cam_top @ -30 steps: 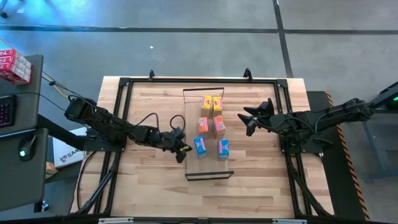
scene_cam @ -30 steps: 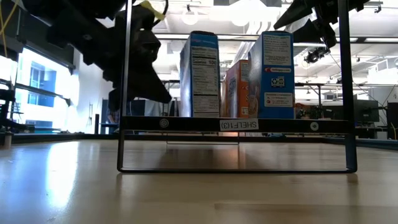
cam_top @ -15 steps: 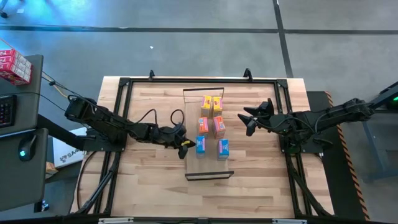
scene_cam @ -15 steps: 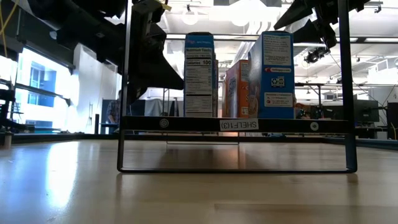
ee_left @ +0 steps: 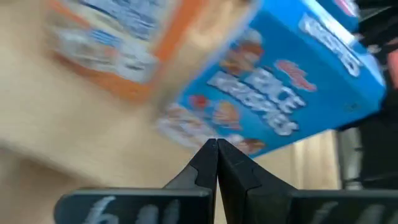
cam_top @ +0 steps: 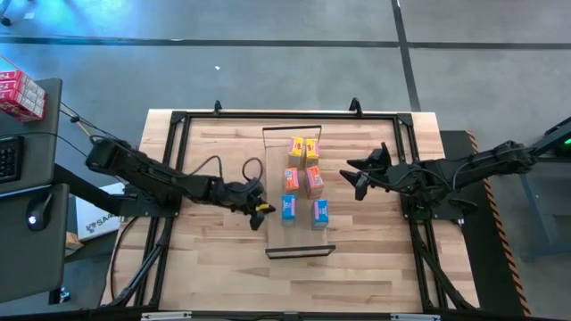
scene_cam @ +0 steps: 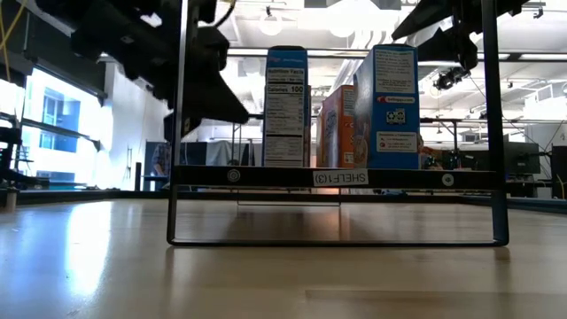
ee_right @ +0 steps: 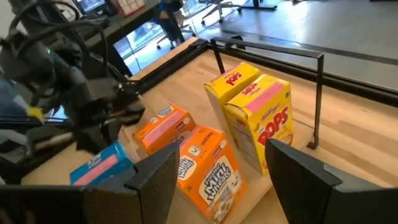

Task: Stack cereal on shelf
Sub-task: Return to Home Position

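Six rectangular cardboard cereal boxes [cam_top: 314, 182] stand paired on long light-wood shelf [cam_top: 301, 234], mid-worktop [cam_top: 214, 259]. Left gripper [cam_top: 260, 214]: dark fingers pinched together, empty, just off shelf's left edge. Right gripper [cam_top: 352, 176]: spread wide, empty, nr right edge.

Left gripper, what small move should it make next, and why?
Probably pull the left gripper back from the shelf toward its own side. It is shut on nothing, it sits beside the blue cereal box, and all six boxes stand on the shelf in pairs. The right gripper waits open.
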